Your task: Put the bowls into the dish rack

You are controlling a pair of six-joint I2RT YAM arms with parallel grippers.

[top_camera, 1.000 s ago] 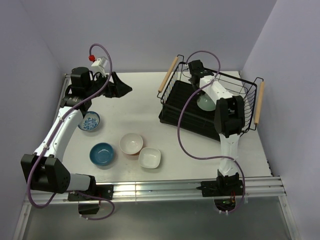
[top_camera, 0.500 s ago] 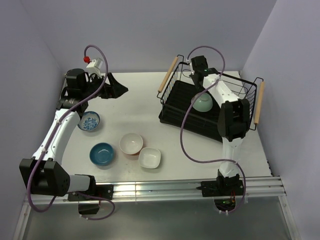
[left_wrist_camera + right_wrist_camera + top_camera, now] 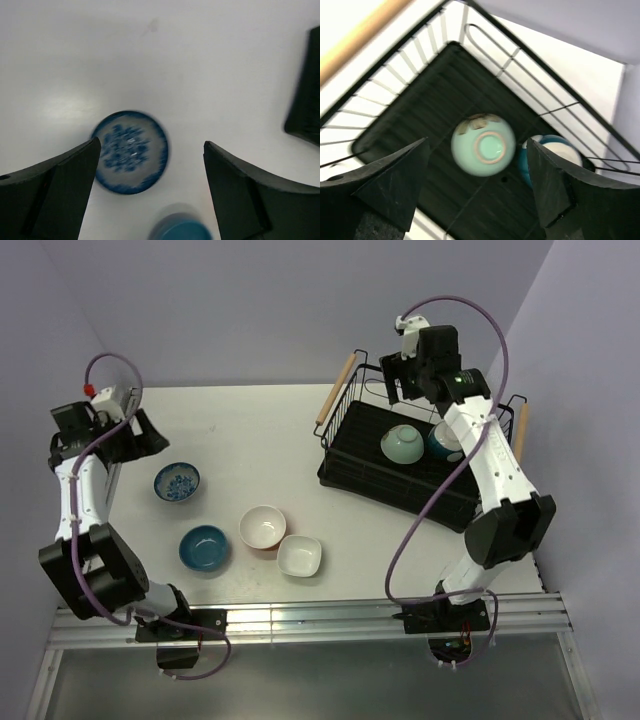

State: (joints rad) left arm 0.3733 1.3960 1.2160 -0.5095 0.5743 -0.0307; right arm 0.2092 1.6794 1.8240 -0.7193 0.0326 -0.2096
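Observation:
The mint green bowl (image 3: 400, 446) (image 3: 482, 145) lies upside down on the floor of the dish rack (image 3: 362, 472) (image 3: 440, 85), beside a blue bowl with a white inside (image 3: 445, 440) (image 3: 555, 150). My right gripper (image 3: 398, 385) (image 3: 477, 141) hangs open well above the mint bowl, holding nothing. On the table lie the blue-and-white patterned bowl (image 3: 177, 482) (image 3: 131, 151), a plain blue bowl (image 3: 204, 547) (image 3: 182, 229), a white bowl with an orange outside (image 3: 263, 527) and a squarish white bowl (image 3: 299, 556). My left gripper (image 3: 150, 437) (image 3: 151, 145) is open and empty, up and left of the patterned bowl.
The rack stands at the back right, with a wooden handle at each end (image 3: 337, 388) (image 3: 517, 445) (image 3: 360, 35). Walls close in the table on the left, back and right. A metal rail (image 3: 300, 618) runs along the near edge.
My right gripper opened, let go of the mint bowl and rose toward the rack's back; the bowl now lies in the rack. My left arm swung from the table's back to its left edge.

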